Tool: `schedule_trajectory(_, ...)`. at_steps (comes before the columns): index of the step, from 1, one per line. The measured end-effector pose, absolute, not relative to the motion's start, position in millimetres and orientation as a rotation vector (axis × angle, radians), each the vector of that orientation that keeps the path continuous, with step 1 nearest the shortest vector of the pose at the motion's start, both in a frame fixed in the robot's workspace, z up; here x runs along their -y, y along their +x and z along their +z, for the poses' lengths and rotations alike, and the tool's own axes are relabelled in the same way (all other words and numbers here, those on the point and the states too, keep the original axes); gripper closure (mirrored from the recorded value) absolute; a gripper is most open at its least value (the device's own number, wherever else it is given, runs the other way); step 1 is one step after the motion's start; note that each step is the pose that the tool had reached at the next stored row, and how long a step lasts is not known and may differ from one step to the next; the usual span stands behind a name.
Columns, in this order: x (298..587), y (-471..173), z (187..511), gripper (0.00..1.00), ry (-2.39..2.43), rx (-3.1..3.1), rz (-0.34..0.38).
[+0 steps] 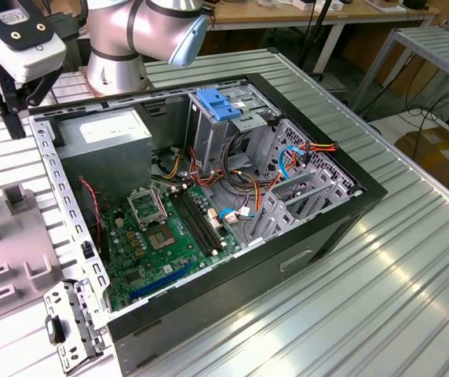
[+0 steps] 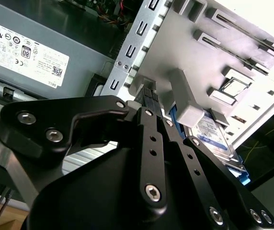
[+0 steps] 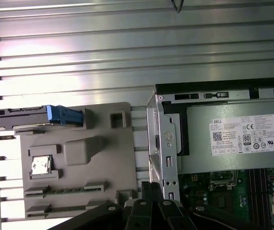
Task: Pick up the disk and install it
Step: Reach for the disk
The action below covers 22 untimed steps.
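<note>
Task at start: nothing picked, nothing installed. Slim dark-grey disk in light-blue carrier frame (image 3: 31,117) stands on edge in slot at edge of grey plastic fixture tray (image 3: 103,158), edge bordering bare ribbed aluminium desk (image 3: 127,48). Open black computer case (image 1: 342,228) just beside tray. Black gripper (image 2: 148,94) hovers near tray's case-side edge, fingers pressed together, empty. Open room beyond disk; case's metal wall crowds other side.

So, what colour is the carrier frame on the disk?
Blue; the disk shows it best in the first wrist view.
</note>
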<state>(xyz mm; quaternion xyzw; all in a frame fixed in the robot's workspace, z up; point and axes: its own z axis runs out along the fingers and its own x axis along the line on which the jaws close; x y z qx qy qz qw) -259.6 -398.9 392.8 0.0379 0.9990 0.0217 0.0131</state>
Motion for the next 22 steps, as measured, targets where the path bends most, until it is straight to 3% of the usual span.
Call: schedule_trajectory(22, 398.9, -284.9, 392.6, 0.89, 0.118, -3.113, 0.068)
